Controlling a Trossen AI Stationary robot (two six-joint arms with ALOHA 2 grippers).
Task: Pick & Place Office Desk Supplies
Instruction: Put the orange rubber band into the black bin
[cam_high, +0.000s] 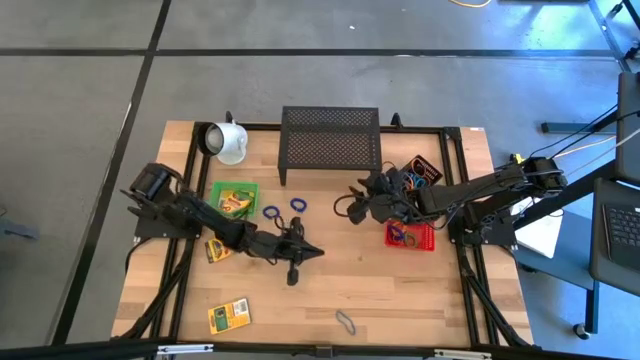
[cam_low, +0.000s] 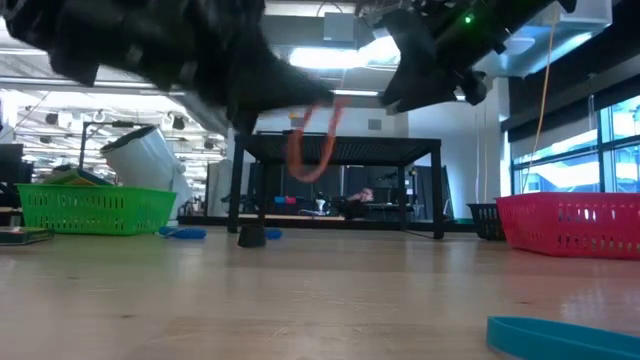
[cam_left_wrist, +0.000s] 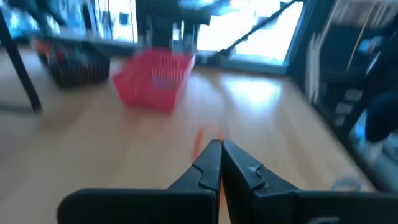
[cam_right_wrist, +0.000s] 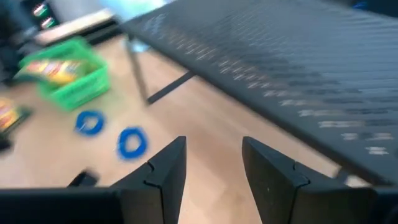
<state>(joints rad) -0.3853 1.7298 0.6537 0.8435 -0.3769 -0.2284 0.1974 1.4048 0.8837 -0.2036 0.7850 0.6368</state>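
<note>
My left gripper is over the middle of the table, shut on an orange rubber band that hangs in a loop clear of the wood. My right gripper stands open and empty in the air in front of the black mesh rack. Two blue rubber-band loops lie flat on the table near the green basket. Also flat on the table are a small black clip, a grey band and two crayon boxes. My left gripper pinches the orange rubber band between its two shut fingers. A short piece of the band shows just past the fingertips. The fingers point nearly level toward the table's right side. The band hangs slack below them, clear of the table.
A red basket with bands in it stands at the right, with a dark basket behind it. A white mug lies on its side at the far left. Bare wood lies between the left gripper and the red basket.
</note>
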